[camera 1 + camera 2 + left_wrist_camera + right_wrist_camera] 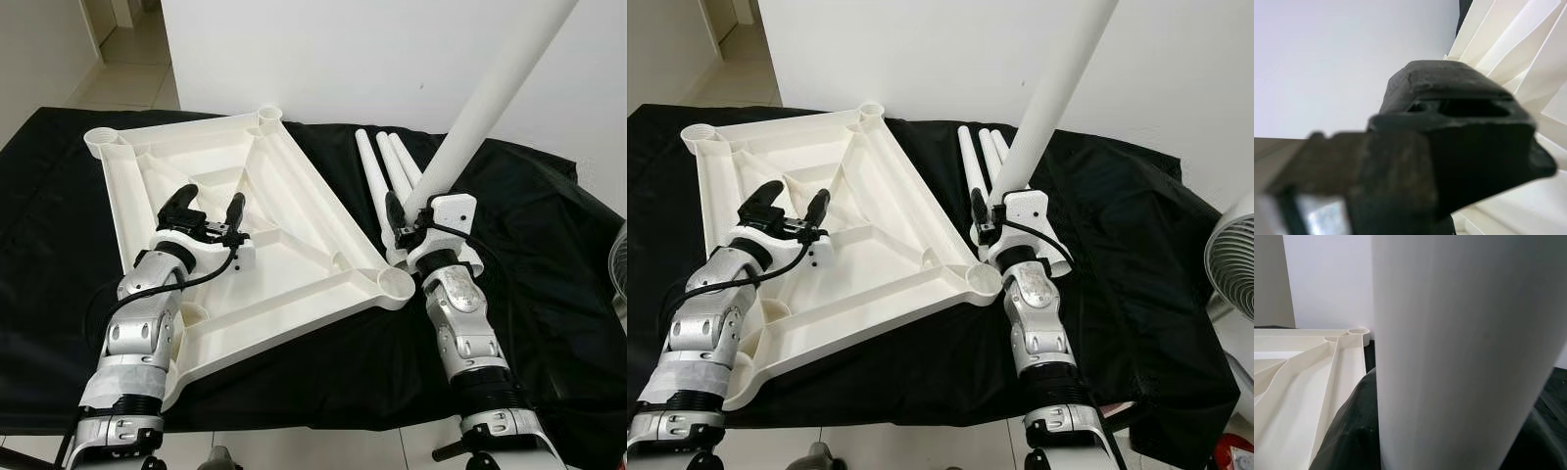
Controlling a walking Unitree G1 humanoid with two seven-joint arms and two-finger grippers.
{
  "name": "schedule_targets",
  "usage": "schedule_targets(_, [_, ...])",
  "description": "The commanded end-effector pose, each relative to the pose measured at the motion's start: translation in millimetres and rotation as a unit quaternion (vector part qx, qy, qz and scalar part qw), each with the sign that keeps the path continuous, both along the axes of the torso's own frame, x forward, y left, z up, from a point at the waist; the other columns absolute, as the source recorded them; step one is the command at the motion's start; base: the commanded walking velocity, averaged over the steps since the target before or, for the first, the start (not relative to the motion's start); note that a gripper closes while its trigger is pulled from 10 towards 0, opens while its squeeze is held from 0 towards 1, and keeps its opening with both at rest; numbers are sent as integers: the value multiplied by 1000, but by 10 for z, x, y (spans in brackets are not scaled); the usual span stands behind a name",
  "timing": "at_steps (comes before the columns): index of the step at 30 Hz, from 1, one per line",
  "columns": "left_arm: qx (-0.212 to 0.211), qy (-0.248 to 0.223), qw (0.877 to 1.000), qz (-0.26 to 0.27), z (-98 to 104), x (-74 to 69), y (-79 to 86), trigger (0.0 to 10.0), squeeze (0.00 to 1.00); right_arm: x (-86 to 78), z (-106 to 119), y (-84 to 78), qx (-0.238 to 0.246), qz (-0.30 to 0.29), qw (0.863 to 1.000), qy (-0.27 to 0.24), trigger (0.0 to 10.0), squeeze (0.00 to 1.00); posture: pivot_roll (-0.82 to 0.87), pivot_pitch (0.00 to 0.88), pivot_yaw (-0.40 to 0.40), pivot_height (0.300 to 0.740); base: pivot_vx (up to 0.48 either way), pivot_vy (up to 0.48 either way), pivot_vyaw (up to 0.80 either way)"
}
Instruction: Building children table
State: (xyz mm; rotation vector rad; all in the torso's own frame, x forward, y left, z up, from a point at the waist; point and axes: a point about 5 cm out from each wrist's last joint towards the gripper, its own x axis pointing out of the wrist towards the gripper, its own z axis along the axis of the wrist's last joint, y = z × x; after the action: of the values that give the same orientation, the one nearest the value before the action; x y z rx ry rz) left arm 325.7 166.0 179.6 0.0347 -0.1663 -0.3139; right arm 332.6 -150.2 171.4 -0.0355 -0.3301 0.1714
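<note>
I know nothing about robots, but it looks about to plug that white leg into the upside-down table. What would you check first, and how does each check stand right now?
1. Leg held: the right gripper is shut on the raised leg. Ok.
2. Socket free: the near corner socket of the tabletop looks open. Ok.
3. Leg over the socket: its lower end sits beside the socket, and the leg is tilted. Not ok.
4. Tabletop steadied: the left gripper is open above the ribs, not gripping. Not ok.
5. Spare legs out of the way: they lie on the black cloth behind the right gripper. Ok.
6. Depth of grip on the leg: cannot tell.
</note>
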Motion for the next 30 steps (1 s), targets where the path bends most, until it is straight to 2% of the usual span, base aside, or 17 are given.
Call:
schedule_targets(1, [-26, 1, 996, 89, -26, -15, 74, 10000, 0, -41, -29, -18, -4, 2, 1000, 1, 10000, 0, 59, 23, -47, 740, 0, 0, 0])
schedule_targets(6, [-32, 5, 995, 94, -47, -41, 79, 10000, 0, -96, -54, -18, -1, 8, 1000, 1, 10000, 0, 58, 19, -47, 740, 0, 0, 0])
schedule_targets(11, [-37, 5, 993, 108, -64, -46, 143, 10000, 0, -185, -112, -18, 23, 16, 1000, 8, 10000, 0, 49, 0, -45, 740, 0, 0, 0])
schedule_targets(17, [-40, 2, 993, 114, -74, -48, 148, 10000, 0, -209, -150, -6, 35, 6, 999, 20, 10000, 0, 45, 0, -46, 740, 0, 0, 0])
schedule_targets(25, [-56, -3, 991, 125, -84, -76, 181, 10000, 0, -210, -195, 11, 17, -11, 999, 45, 10000, 0, 39, 0, -44, 740, 0, 0, 0])
schedule_targets(30, [-49, -5, 990, 129, -94, -94, 196, 10000, 0, -220, -189, 18, 16, -12, 999, 48, 10000, 0, 35, 0, -41, 740, 0, 0, 0])
